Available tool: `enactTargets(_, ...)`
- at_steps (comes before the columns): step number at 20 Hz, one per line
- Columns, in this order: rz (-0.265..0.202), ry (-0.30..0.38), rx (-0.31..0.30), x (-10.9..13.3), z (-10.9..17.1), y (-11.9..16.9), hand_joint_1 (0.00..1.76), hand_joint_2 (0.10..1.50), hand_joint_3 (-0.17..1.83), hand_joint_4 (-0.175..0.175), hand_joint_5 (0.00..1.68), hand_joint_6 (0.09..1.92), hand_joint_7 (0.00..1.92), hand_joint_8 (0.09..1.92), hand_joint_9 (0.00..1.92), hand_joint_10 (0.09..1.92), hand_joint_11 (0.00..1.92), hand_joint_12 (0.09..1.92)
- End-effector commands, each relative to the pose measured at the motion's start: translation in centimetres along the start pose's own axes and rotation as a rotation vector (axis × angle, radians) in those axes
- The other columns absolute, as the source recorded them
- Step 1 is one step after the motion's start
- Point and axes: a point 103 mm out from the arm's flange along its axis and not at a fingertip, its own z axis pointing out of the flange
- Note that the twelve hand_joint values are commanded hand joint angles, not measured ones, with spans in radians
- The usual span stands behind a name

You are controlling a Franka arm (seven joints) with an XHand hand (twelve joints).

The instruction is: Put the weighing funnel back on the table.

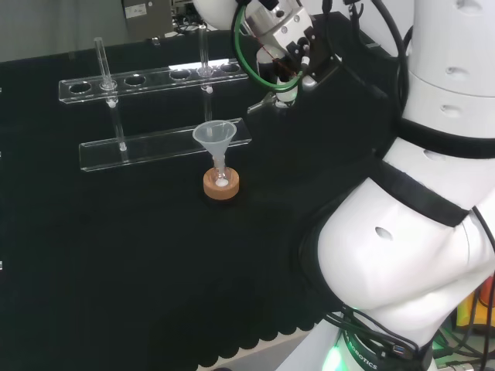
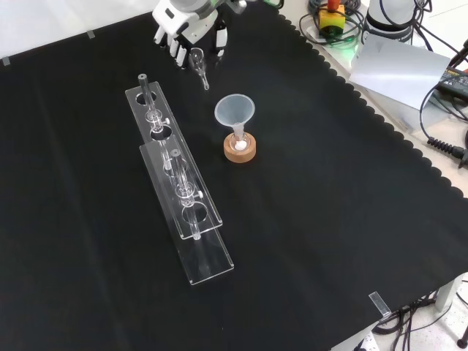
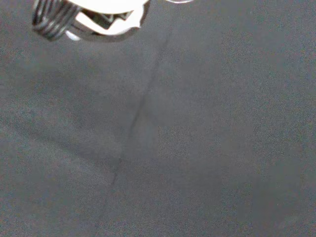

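Closest to the wrist camera, blurred white part of the hand (image 3: 106,22); beyond it, black cloth (image 3: 197,148) with a faint crease across.

From the front view: hangs at the top edge over the cloth's far end, fingers bent downward, pinching the weighing funnel (image 2: 200,67) at its bowl end. Small clear piece, stem slanting toward the view's bottom and right, away from the fingertips. Stem tip well above the cloth. In the head view, same hand high at centre-right, left of the big white arm links (image 1: 433,232), clear piece poking out beneath it, narrow end toward the view's left.

Near the hand but apart from it, lower in the front view: funnel (image 2: 234,111), cone-shaped, mouth up, stem down in a small flask (image 2: 238,140) on a cork ring (image 2: 240,152). Something white at the flask's bottom.

Left of the funnel in the front view: clear test-tube rack (image 2: 208,256), long, two-tiered, stretching from near the hand down past the view's middle. Holes along the upper plate; some clear tubes upright in it, one at the end near the hand. Close to the cork ring, not touching. Scalloped cloth edge along the front view's right.
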Motion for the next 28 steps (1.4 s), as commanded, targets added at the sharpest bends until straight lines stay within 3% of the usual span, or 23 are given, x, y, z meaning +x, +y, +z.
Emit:
enactTargets(1,0.016,0.08,0.014,-1.4,3.4,1.7,1.08,0.7,0.68,0.175,1.15,0.9,0.9,0.64,1.04,0.47,0.5,1.28)
enactTargets(4,0.009,0.129,0.028,-1.8,4.8,2.4,1.08,0.7,0.68,0.175,1.15,0.9,0.9,0.64,1.04,0.47,0.5,1.28)
enactTargets(9,0.007,0.143,0.043,-2.2,6.7,3.3,1.08,0.7,0.68,0.175,1.15,0.9,0.9,0.64,1.04,0.47,0.5,1.28)
enactTargets(28,-0.031,0.244,-0.024,0.1,13.0,4.0,1.08,0.7,0.68,0.175,1.15,0.9,0.91,0.65,1.04,0.48,0.51,1.28)
